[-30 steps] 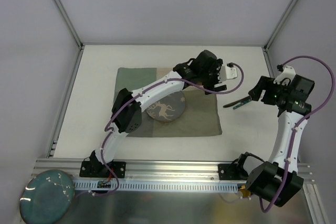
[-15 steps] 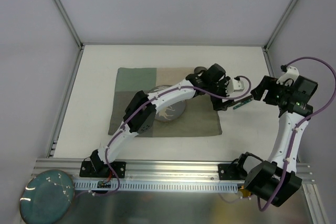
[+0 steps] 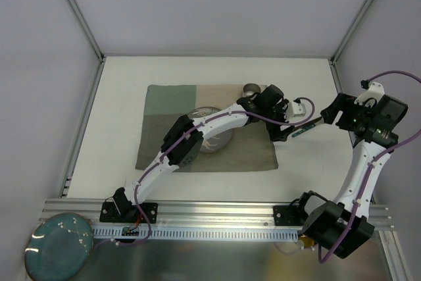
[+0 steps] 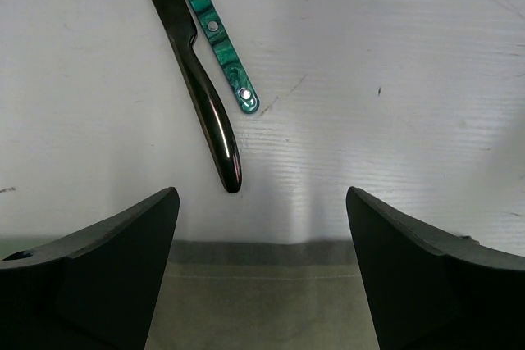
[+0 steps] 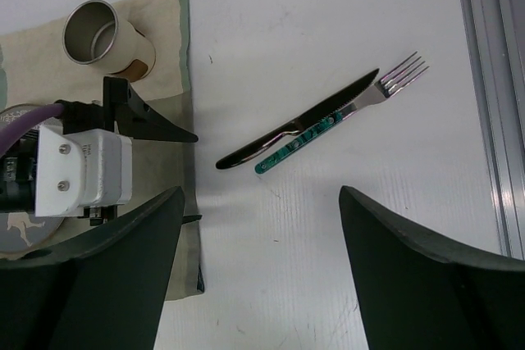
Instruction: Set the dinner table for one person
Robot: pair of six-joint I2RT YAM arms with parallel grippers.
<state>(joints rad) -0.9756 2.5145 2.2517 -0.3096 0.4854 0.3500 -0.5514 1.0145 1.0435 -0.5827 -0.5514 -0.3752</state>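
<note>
Left hand (image 4: 261, 202) wide open, empty, right hand (image 5: 261, 199) likewise

dark knife (image 4: 199, 79) beside green-handled fork (image 4: 217, 30), on white dinner table (image 4: 394, 79); cloth mat (image 4: 262, 293) edge between parted jaws

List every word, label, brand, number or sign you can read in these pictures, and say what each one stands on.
None can be read in any view.
grey plate: an animal drawing only, no letters.
teal plate: pale dots, no text.
cup, knife, fork: no markings show.
</note>
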